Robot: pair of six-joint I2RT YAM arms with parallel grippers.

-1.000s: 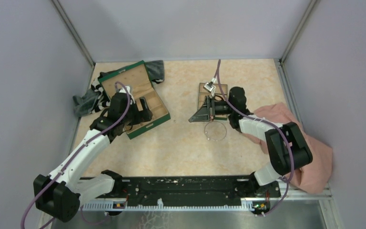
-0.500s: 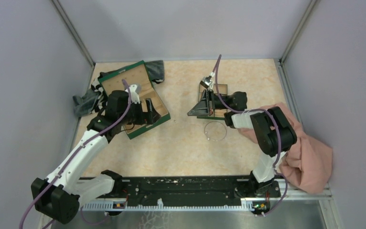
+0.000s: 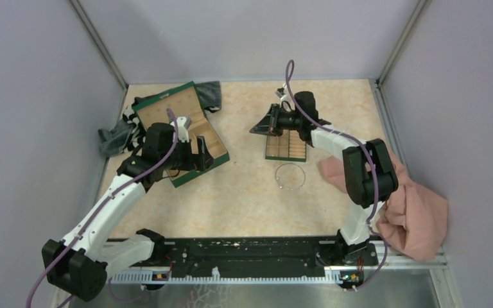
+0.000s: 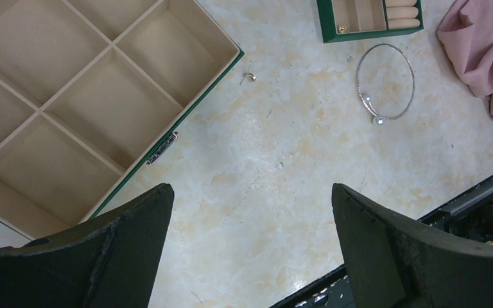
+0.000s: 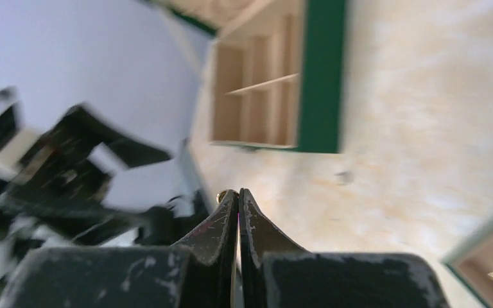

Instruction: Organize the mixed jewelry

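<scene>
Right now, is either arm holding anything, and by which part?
Right gripper: jaws shut, seemingly pinching a tiny gold piece at their tips; which part is too small to tell. Left gripper: open, empty.

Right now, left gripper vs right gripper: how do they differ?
The left gripper is open and empty; the right gripper is shut, apparently pinching a gold speck. The left gripper hovers by the green box; the right gripper is over the small tray's far end. Both are black.

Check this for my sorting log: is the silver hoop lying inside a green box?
No, the silver hoop lies on the bare table, outside the small green box.
</scene>
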